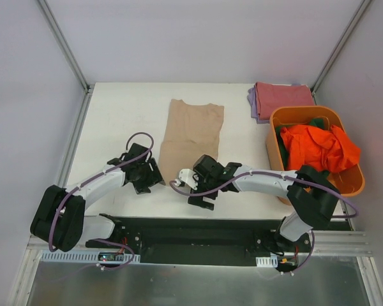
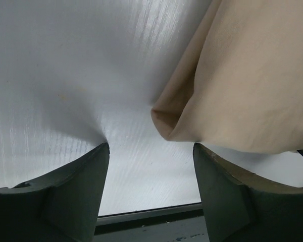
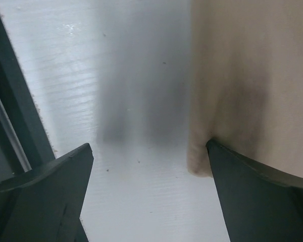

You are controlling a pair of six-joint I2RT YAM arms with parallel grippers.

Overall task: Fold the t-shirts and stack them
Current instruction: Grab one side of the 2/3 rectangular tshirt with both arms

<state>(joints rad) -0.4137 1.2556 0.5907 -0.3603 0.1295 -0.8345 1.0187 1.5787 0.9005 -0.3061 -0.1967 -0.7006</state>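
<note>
Five t-shirts (perhaps) — one tub.

Probably a robotics lab: white panels and metal struts in the upper frame enclose the table, 2 arms bolted below.

Beige t-shirt lies flat at centre; red t-shirt folded atop lavender t-shirt.
</note>
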